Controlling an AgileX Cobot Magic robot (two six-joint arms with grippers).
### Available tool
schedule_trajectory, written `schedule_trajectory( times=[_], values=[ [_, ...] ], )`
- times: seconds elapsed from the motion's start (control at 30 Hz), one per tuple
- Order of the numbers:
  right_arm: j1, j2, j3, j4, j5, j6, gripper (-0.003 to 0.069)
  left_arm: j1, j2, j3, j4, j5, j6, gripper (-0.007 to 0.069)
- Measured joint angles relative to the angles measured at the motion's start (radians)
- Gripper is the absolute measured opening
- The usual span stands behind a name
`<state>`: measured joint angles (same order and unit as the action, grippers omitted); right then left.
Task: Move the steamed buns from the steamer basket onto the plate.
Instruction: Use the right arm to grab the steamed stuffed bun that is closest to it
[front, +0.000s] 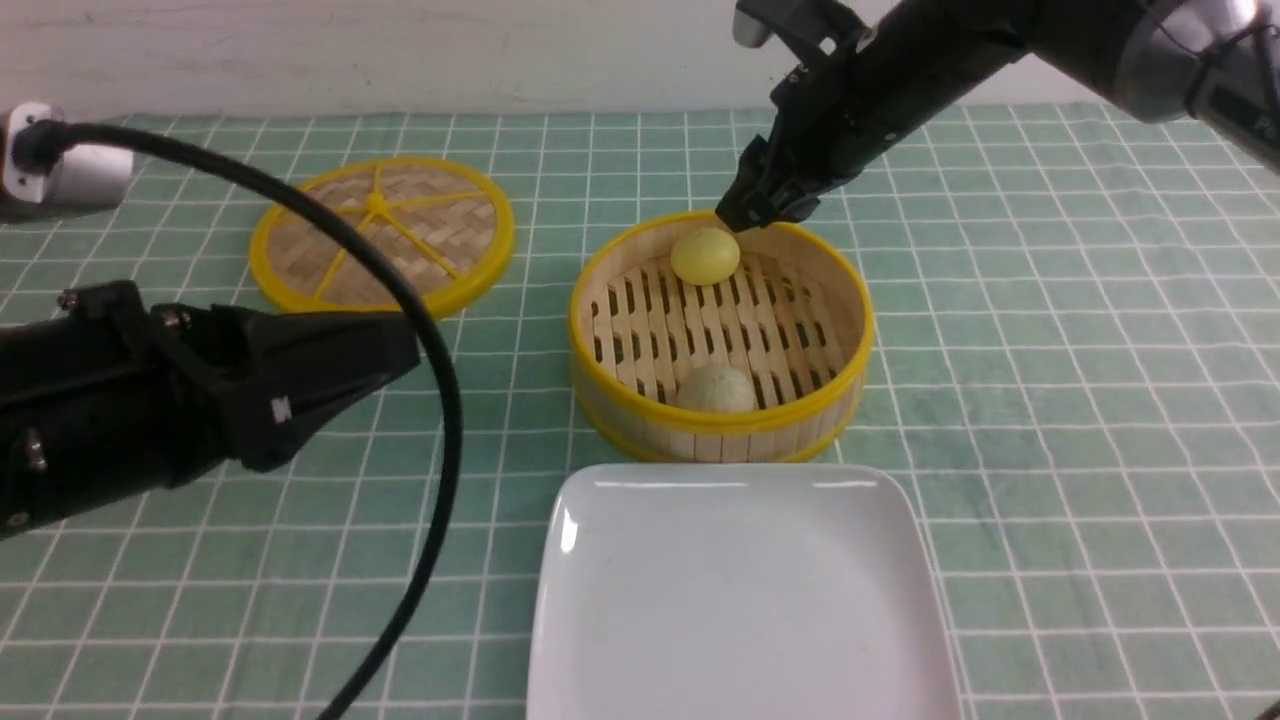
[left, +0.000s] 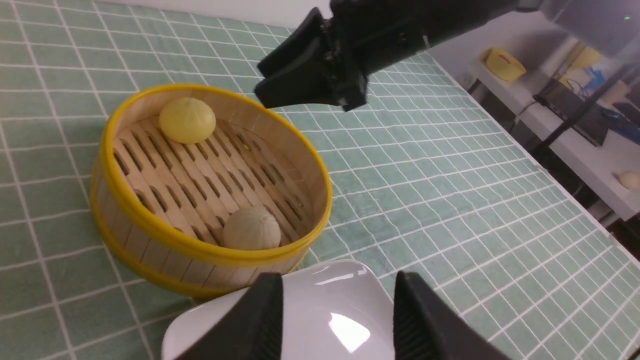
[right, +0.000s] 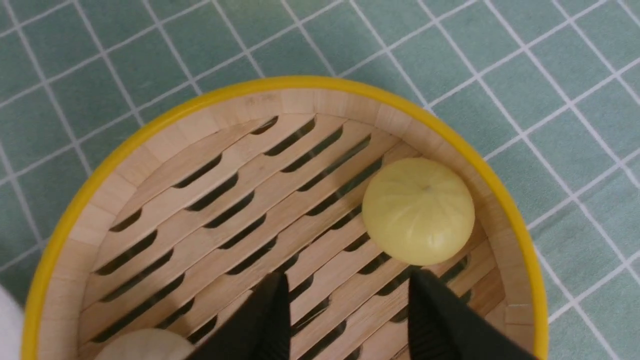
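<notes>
The steamer basket (front: 845, 330) stands mid-table with both buns inside. The yellow bun (front: 705, 256) lies at its far wall and the beige bun (front: 717, 390) at its near wall. The white plate (front: 735, 600) lies just in front of the basket. My right gripper (front: 752, 215) is open and empty, hovering over the basket's far rim just behind the yellow bun (right: 418, 211); its view shows the basket (right: 300, 82) below its jaws (right: 347, 280). My left gripper (front: 405, 350) is open and empty, left of the basket, above the cloth; its jaws (left: 337, 282) frame the plate's corner (left: 320, 305).
The flat woven lid (front: 382, 235) with yellow spokes lies at the back left on the green checked cloth. A black cable (front: 440, 400) loops across the left side. A side bench with clutter (left: 575, 115) shows beyond the table's right edge.
</notes>
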<state>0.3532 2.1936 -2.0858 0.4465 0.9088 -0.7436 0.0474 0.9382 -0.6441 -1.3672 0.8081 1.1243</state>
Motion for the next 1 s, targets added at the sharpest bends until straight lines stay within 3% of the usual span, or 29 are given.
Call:
schedule_trajectory(
  times=[0.47, 1.0],
  values=[
    [0.0, 0.154, 0.0, -0.007, -0.244, -0.004, 0.0337, 0.0, 0.002, -0.007, 0.068, 0.024, 0.007, 0.0332],
    [0.002, 0.162, -0.001, 0.07, -0.278, -0.033, 0.0337, 0.0, 0.002, -0.007, 0.08, 0.03, 0.007, 0.0332]
  ],
)
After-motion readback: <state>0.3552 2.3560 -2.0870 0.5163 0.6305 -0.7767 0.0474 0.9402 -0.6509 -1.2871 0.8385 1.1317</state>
